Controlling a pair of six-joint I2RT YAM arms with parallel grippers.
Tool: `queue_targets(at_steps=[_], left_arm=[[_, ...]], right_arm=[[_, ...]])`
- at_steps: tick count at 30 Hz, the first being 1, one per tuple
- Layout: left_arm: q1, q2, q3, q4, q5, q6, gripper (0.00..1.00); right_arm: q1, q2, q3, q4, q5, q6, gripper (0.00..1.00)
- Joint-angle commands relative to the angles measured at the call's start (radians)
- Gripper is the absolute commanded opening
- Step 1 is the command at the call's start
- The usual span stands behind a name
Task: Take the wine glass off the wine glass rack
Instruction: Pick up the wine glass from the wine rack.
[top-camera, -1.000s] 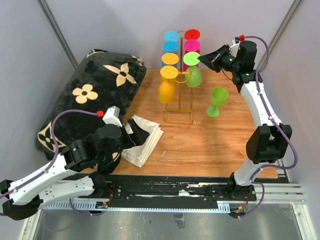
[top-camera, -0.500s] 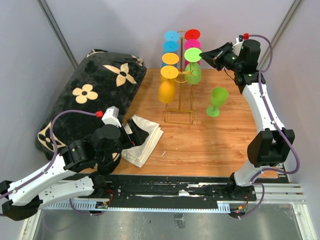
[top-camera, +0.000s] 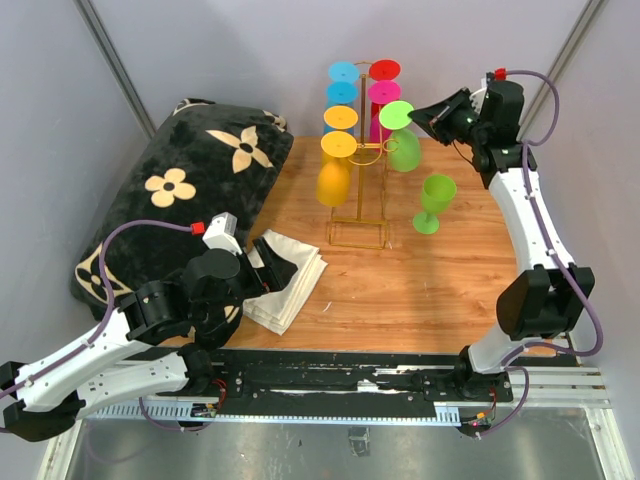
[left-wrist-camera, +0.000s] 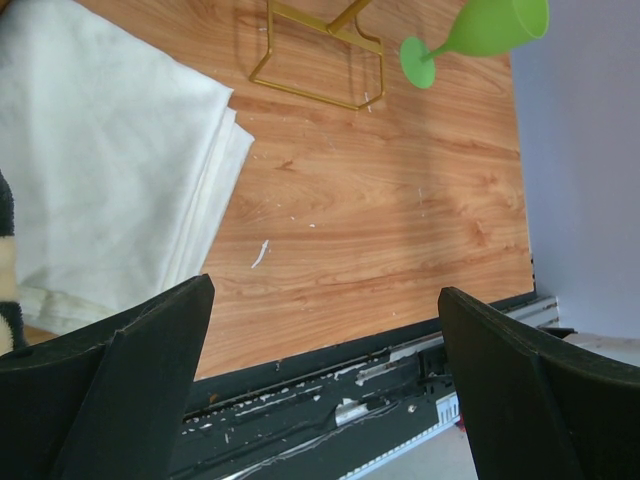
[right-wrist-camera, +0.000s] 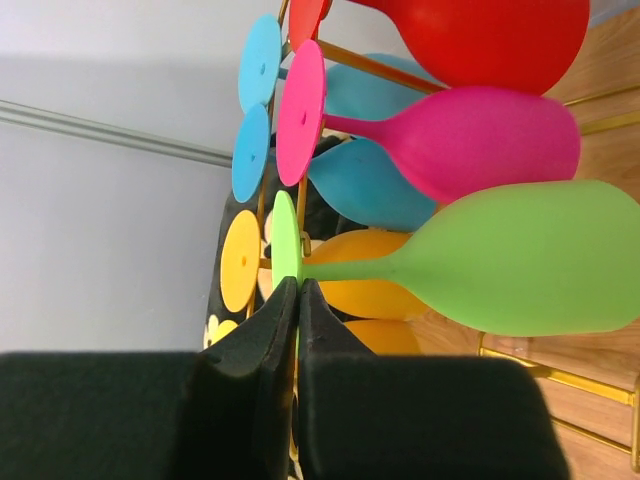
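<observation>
While the left gripper (left-wrist-camera: 325, 292) gapes, the right gripper (right-wrist-camera: 298, 286) has pulled its pinched wine glass (right-wrist-camera: 520, 258) rightward.

Rack (top-camera: 359, 205) and upright green glass (top-camera: 434, 200) crowd far side, open tabletop (top-camera: 400, 285) in front.

Lab test booth: plain grey walls (top-camera: 200, 50), bare wooden table (top-camera: 400, 290)

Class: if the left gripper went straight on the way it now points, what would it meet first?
The open left gripper would probably hit the wine glass rack or its hanging glasses first; depth is unclear.
</observation>
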Motion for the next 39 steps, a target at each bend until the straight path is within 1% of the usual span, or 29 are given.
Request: queue_targets(at_steps=[1, 6, 9, 15, 20, 27, 30, 33, 36, 39], left_arm=[[0.001, 0.001, 0.022, 0.011, -0.017, -0.004, 1.00], [0.000, 0.007, 0.022, 0.016, -0.012, -0.004, 1.00], [0.000, 0.005, 0.026, 0.013, -0.008, -0.007, 1.00], [0.000, -0.009, 0.028, 0.051, 0.012, -0.007, 1.00], [0.001, -0.004, 0.022, 0.069, 0.010, -0.003, 1.00], [0.000, 0.029, 0.036, 0.079, 0.045, 0.013, 1.00], [0.000, 0.042, 0.033, 0.107, 0.057, 0.032, 1.00], [0.000, 0.055, 0.029, 0.146, 0.082, 0.063, 1.00], [0.000, 0.066, 0.024, 0.183, 0.089, 0.088, 1.00], [0.000, 0.072, 0.008, 0.252, 0.141, 0.133, 1.00]], right_arm=[[0.007, -0.060, 0.035, -0.023, 0.060, -0.076, 0.01], [0.007, -0.059, 0.034, -0.014, 0.037, -0.070, 0.01], [0.007, -0.079, 0.026, -0.021, 0.053, -0.090, 0.01], [0.010, -0.160, 0.061, -0.097, 0.174, -0.249, 0.01], [0.010, -0.271, 0.013, -0.130, 0.260, -0.374, 0.01], [0.010, -0.513, -0.167, -0.167, 0.378, -0.561, 0.01], [0.010, -0.609, -0.245, -0.190, 0.337, -0.630, 0.01], [0.010, -0.697, -0.328, -0.218, 0.253, -0.646, 0.01], [0.010, -0.770, -0.391, -0.254, 0.151, -0.629, 0.01], [0.010, -0.820, -0.457, -0.246, 0.108, -0.600, 0.01]])
